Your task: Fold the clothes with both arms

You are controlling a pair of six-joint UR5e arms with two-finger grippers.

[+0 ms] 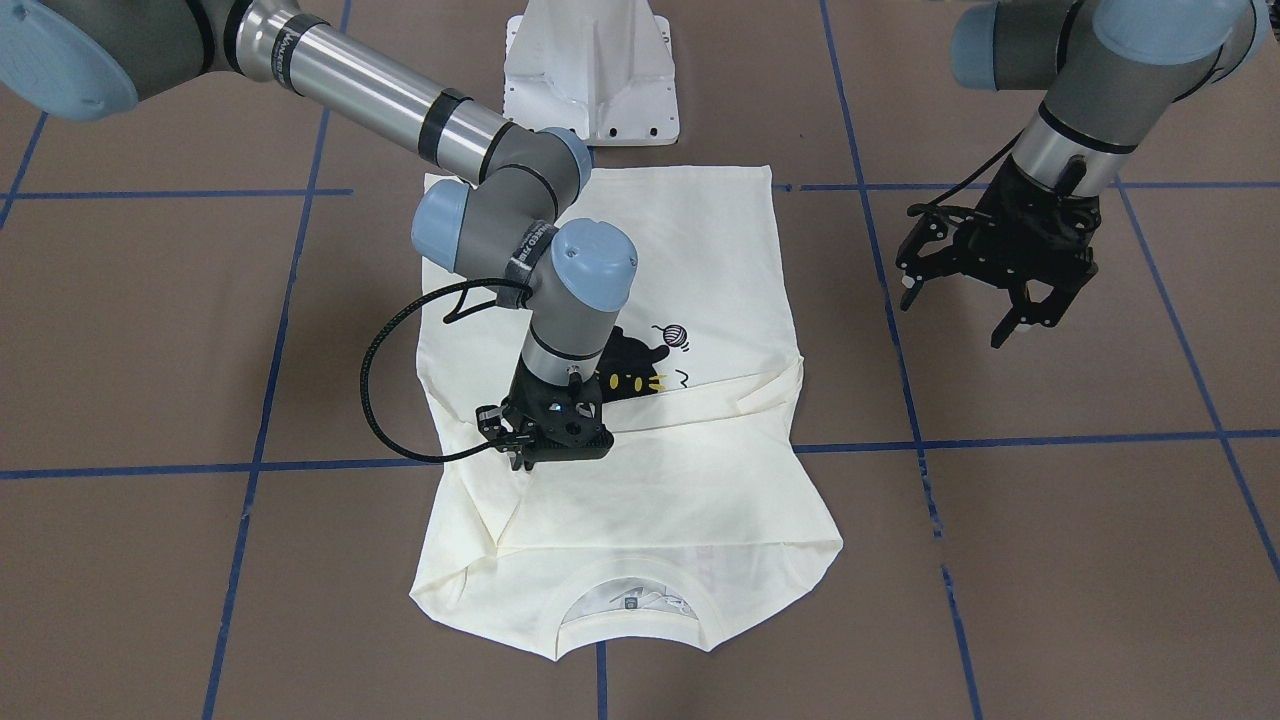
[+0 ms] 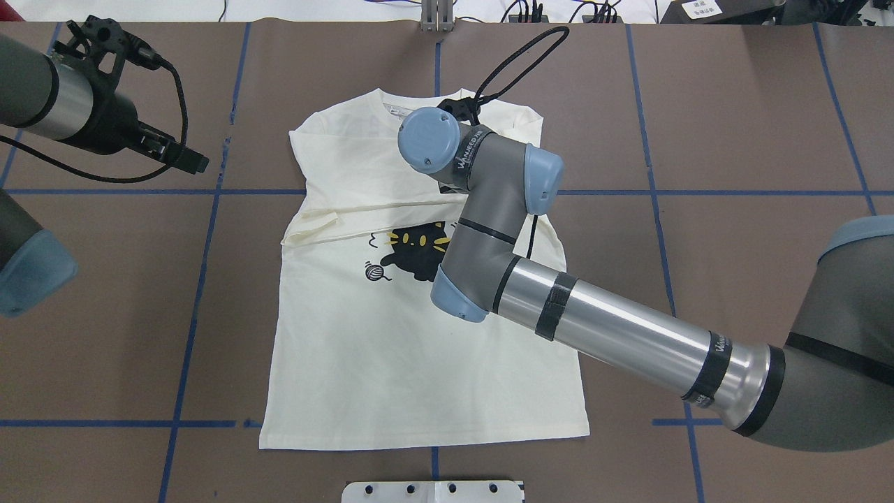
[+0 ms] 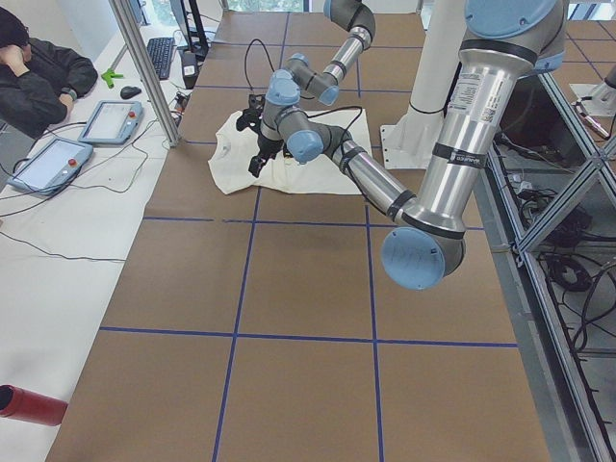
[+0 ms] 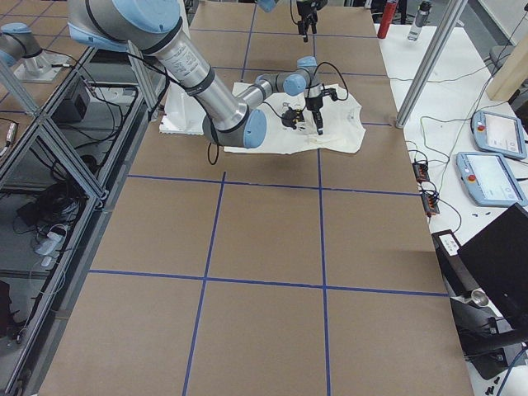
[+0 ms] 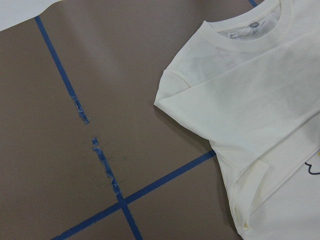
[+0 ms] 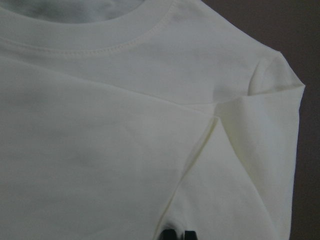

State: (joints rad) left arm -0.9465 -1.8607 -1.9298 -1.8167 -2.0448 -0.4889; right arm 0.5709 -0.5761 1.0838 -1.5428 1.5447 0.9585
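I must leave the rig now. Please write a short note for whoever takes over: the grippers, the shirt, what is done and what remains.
Left gripper: open, holding nothing, in the air over the brown table beside the shirt.
Right gripper: down on the cream long-sleeved T-shirt with a black cat print, jaws shut, apparently pinching the folded sleeve.
Shirt: flat, print up, collar on the side away from the robot.
Done: both sleeves appear folded in across the chest.
Left: folding the body; the hem lies flat, not yet lifted.
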